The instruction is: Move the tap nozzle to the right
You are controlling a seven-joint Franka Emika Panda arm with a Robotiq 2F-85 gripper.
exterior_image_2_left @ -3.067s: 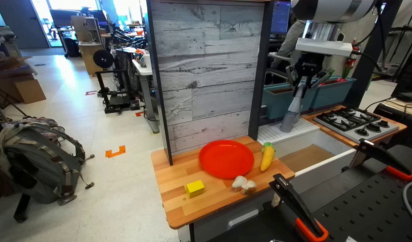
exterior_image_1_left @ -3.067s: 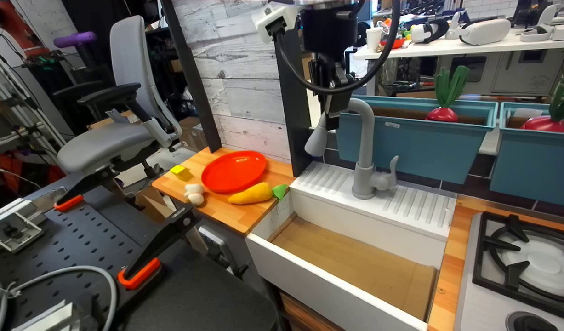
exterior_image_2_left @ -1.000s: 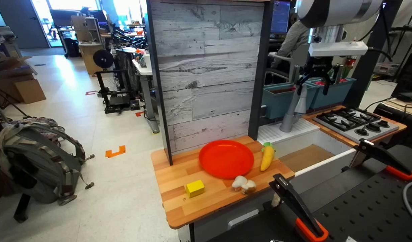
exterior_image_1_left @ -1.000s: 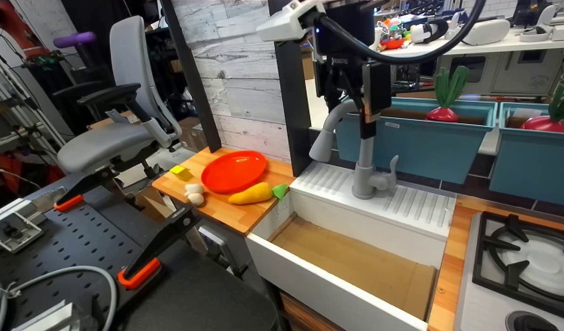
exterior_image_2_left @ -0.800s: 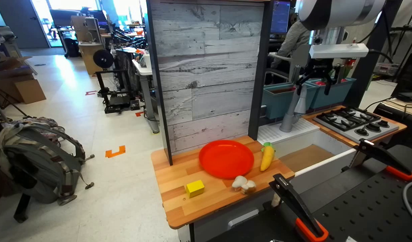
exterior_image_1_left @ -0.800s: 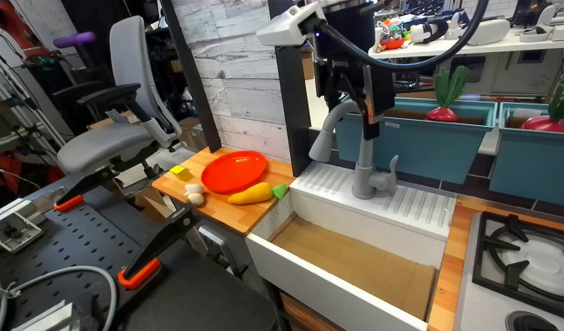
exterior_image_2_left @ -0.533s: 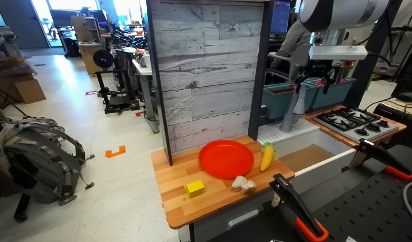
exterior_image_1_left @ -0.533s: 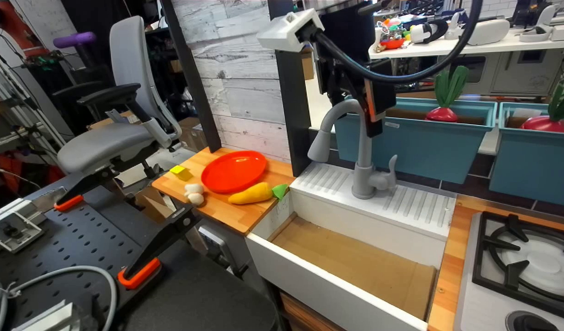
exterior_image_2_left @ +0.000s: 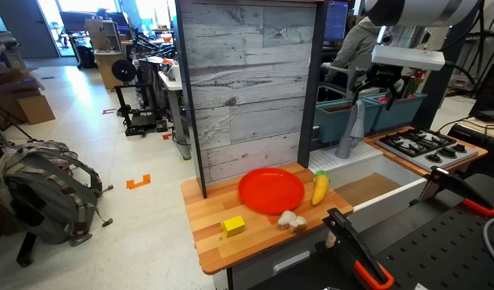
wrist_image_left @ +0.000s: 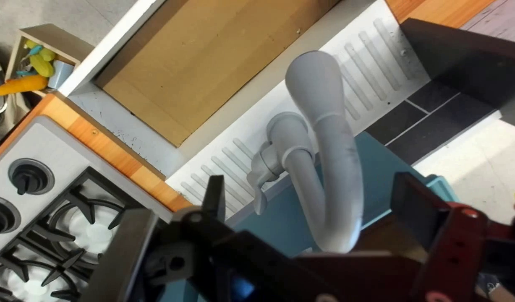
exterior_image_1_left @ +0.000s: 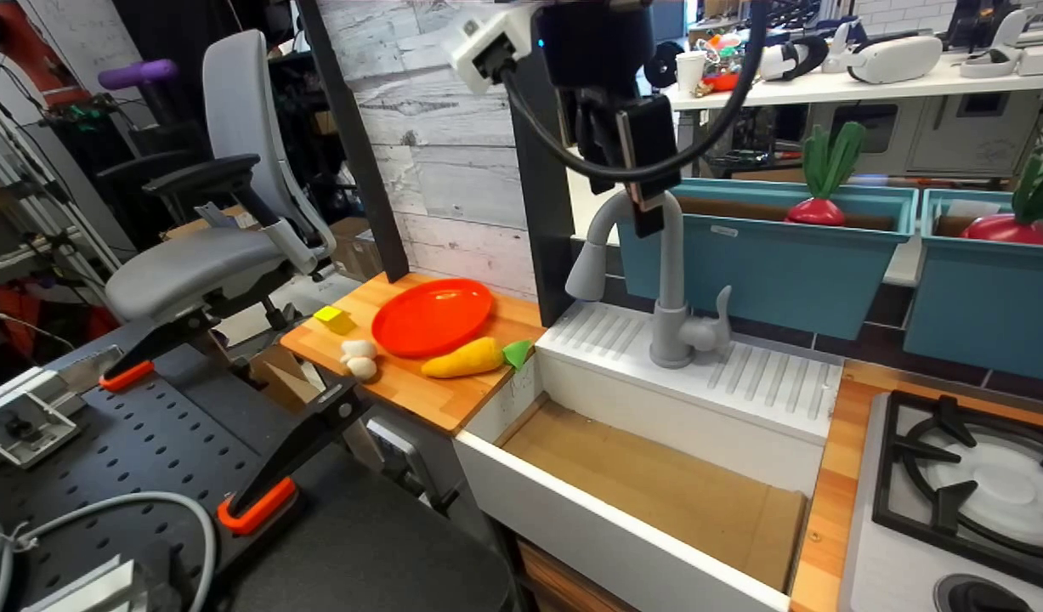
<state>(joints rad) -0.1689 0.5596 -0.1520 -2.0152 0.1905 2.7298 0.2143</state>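
The claw (wrist_image_left: 309, 193) stands wide, its jaws well apart, with the smooth arch of the grey spout (wrist_image_left: 343, 172) showing between them in the wrist view; whether they touch it, I cannot tell. Matte and round as pipe, the spout rises from a ribbed white ledge (exterior_image_1_left: 776, 382) at the back of the sink (exterior_image_1_left: 572, 529), bends over like a cane, and ends in a flared cone turned downward. A curled lever (wrist_image_left: 257, 178) juts from its thick base. Brown cardboard (exterior_image_1_left: 649, 484) lines the sink's floor. Beside the sink, in both exterior views, a grained wooden desk (exterior_image_2_left: 247, 251) carries a glossy red plate (exterior_image_2_left: 271, 191), a yellow vegetable (exterior_image_2_left: 320, 190) with a green tip, pale rounded mushrooms (exterior_image_2_left: 288, 219) and a yellow block (exterior_image_2_left: 233, 226).
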